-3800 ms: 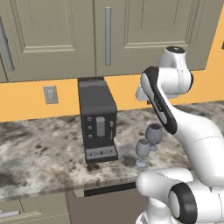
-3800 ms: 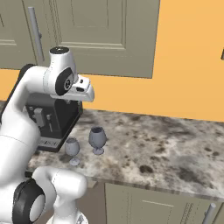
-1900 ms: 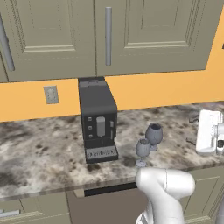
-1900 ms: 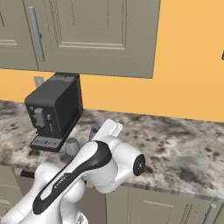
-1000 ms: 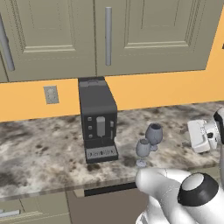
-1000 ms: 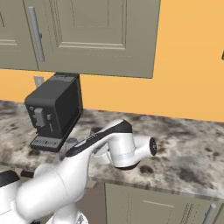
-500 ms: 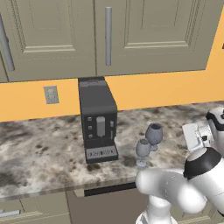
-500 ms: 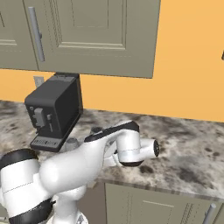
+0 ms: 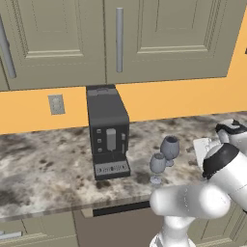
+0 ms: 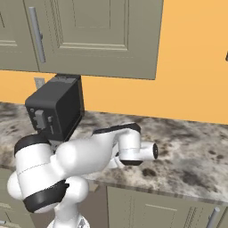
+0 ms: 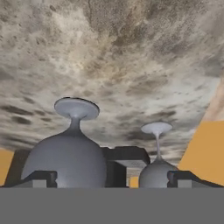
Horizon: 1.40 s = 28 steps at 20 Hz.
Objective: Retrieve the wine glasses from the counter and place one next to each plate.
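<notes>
While jaws gape, two wine glasses, counter

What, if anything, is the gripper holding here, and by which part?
Nothing. The gripper is open, and both wine glasses stand free on the counter, ahead of the fingertips in the hand view.

We see an orange wall under olive-grey upper cabinets with long vertical bar handles. A wall outlet sits left of a black coffee machine. Lower cabinet fronts match the uppers.
</notes>
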Motion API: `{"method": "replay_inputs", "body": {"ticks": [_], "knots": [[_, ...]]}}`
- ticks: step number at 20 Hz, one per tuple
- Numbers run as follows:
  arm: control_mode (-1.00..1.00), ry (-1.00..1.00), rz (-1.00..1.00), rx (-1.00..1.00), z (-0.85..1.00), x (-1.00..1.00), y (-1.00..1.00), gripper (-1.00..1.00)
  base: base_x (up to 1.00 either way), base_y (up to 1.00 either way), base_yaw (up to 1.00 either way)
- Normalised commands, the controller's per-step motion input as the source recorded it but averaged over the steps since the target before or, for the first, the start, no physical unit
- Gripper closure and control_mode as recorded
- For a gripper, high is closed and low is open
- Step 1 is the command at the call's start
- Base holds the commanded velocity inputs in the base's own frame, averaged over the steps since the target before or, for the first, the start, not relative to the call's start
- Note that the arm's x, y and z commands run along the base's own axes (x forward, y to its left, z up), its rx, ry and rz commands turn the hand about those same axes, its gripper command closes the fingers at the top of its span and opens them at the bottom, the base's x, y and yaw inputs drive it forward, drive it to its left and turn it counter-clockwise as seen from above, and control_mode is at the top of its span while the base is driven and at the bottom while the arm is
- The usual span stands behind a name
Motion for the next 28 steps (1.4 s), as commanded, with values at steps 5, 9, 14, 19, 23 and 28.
{"method": "replay_inputs", "body": {"ticks": [5, 9, 14, 19, 23, 28], "knots": [[-1.0, 0.0, 0.0, 0.06, -0.27, 0.2, 0.11, -1.0, 0.0, 0.0, 0.0], [-1.0, 0.01, 0.0, 0.14, -0.25, 0.27, 0.2, -1.0, 0.0, 0.0, 0.0], [-1.0, 0.01, 0.0, 0.14, -0.19, 0.27, 0.14, -1.0, 0.0, 0.0, 0.0], [-1.0, 0.0, 0.0, 0.06, -0.17, 0.15, 0.06, -1.0, 0.0, 0.0, 0.0], [-1.0, 0.03, -0.01, 0.02, -0.09, 0.11, 0.01, -1.0, 0.0, 0.0, 0.0], [-1.0, 0.04, -0.02, 0.0, 0.0, 0.26, 0.03, -1.0, 0.0, 0.0, 0.0]]}}
